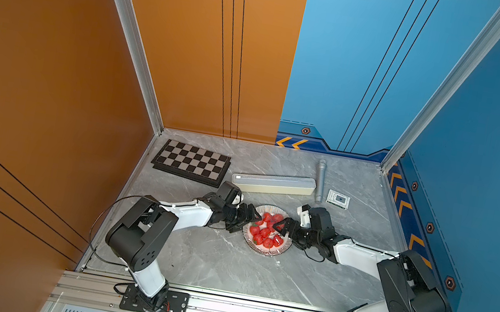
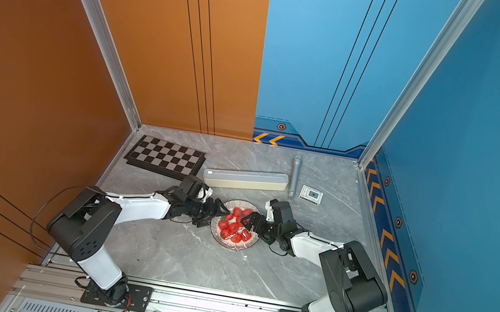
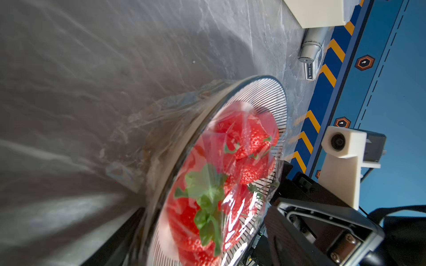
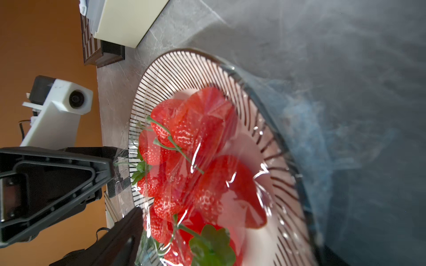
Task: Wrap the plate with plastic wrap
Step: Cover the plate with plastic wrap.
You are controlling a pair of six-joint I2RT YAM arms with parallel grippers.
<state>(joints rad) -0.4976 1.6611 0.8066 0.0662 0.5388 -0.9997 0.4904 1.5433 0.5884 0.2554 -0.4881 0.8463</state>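
The plate sits mid-table in both top views, heaped with red strawberries. The plastic wrap lies crinkled and glossy over the fruit and the striped rim, and spills onto the table beside the plate. Its cream box lies just behind the plate. My left gripper is at the plate's left edge and my right gripper at its right edge. They face each other across the fruit. Both stand open with wide jaws, and nothing is clamped between them.
A chessboard lies at the back left. A grey rod and a small printed card lie at the back right. Orange and blue walls close in three sides. Each wrist view shows the other arm's white camera mount.
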